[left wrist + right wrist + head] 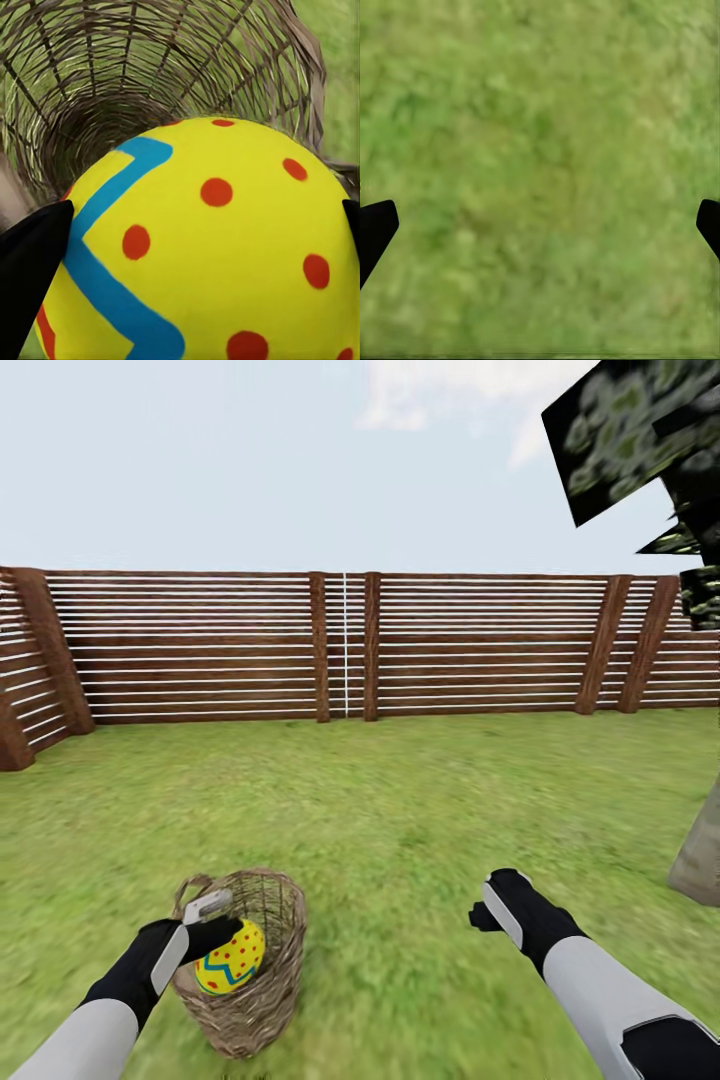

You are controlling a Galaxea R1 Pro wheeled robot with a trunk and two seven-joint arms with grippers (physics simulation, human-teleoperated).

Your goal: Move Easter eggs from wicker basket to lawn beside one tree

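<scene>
The left hand [222,932] sits at the basket [262,1000] mouth with an egg [230,958] between its fingers; the woven wall closes around both. The lawn [400,830] toward the fence [340,645] lies open. Under the right hand [487,910] there is bare grass. A trunk [700,855] stands at the far right.

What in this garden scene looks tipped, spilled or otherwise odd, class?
The round brown wicker basket stands upright on the green lawn, its mouth facing up rather than tipped. The left end effector grips a yellow egg with red dots and a teal zigzag at its opening.
</scene>
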